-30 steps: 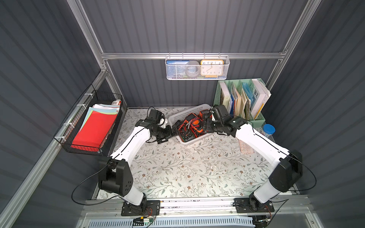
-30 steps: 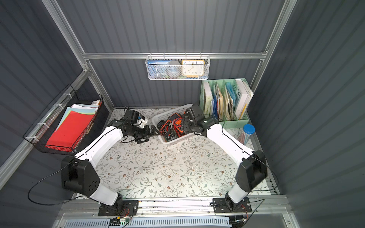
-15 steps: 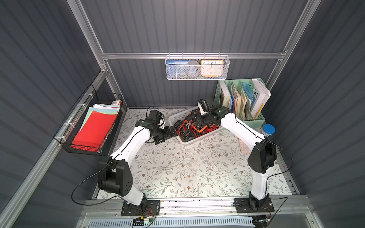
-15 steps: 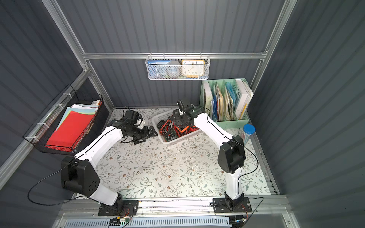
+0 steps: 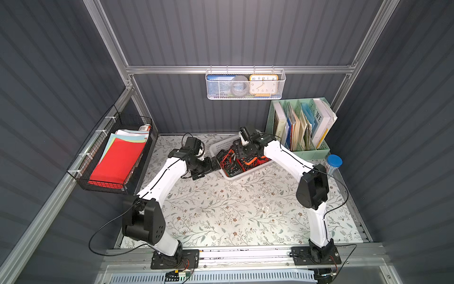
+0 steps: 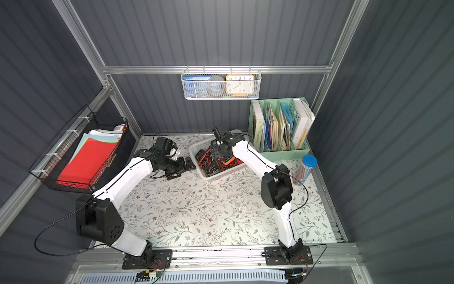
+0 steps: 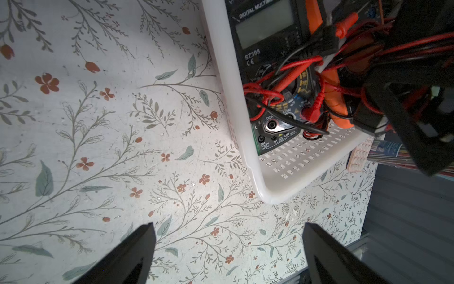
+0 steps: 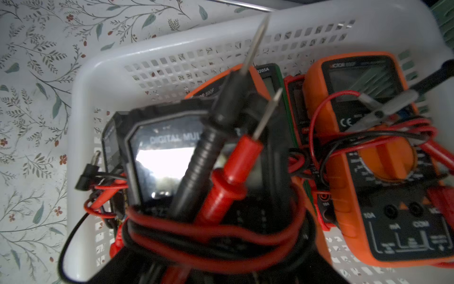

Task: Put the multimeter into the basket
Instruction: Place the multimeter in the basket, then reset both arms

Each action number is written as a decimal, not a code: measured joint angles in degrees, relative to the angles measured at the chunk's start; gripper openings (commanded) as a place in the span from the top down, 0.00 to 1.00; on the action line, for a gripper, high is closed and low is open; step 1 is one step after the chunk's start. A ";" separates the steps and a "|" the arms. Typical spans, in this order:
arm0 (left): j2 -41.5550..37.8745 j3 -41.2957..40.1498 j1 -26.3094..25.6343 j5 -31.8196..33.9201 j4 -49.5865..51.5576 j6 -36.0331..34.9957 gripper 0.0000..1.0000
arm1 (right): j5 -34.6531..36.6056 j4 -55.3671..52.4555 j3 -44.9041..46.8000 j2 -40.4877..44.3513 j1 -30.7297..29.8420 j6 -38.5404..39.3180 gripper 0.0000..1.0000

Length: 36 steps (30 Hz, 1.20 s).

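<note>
Multimeter [image 8: 167, 139] fills the right wrist view: black body, screen [image 8: 159, 169] up, red and black leads [image 8: 208, 233] wound round it, two probes [image 8: 231, 162] lying along it with tips pointing away from the wrist; blurred. Long axis runs straight out from the right gripper [image 5: 242, 153], screen end leading, toward the perforated wall of the basket [image 8: 172, 44]. It sits over other meters in the basket, next to an orange meter [image 8: 368, 152] already lying inside. Fingers show at the bottom edge here, on both sides of the meter, spread about its width; the body seems raised in front of the wrist, which I read as clamped at its near end. Left wrist view: left gripper [image 7: 227, 230] spread wide, nothing between the fingers [image 7: 137, 246], over bare table [image 7: 98, 123], basket corner ahead and apart; a black meter [image 7: 265, 37] lies inside against the rim. Both top views: right gripper over the basket's middle, left gripper just beside its outer end, not in it. My read: right arm owns the move, straight down onto the meters lying under it, then let go; loose leads may snag the other meters
</note>
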<state>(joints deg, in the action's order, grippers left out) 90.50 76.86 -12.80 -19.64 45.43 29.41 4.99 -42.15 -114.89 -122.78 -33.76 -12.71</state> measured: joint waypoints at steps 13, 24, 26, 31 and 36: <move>-0.02 0.00 0.00 -0.02 -0.02 0.59 0.01 | 0.85 -1.18 -2.51 -1.46 -0.09 -0.07 0.04; -0.02 0.63 0.00 0.00 0.00 0.61 0.01 | 0.57 -1.18 -2.54 -0.39 -0.09 -0.57 0.01; 0.00 1.09 0.00 -0.02 0.02 0.59 0.01 | 0.31 -1.16 -2.54 1.01 -0.04 -0.81 0.01; -0.02 1.84 0.00 -0.02 -0.07 0.59 0.01 | -0.79 -0.85 -2.64 5.79 0.02 -1.90 0.01; -0.09 1.86 0.00 0.48 -0.15 0.42 0.01 | -1.64 0.72 -1.75 10.69 0.02 -3.19 0.01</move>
<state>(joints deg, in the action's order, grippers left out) 90.41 78.72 -12.80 -19.16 45.28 29.82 3.36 -41.43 -116.64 -112.09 -33.74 -15.90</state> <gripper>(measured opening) 0.992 0.989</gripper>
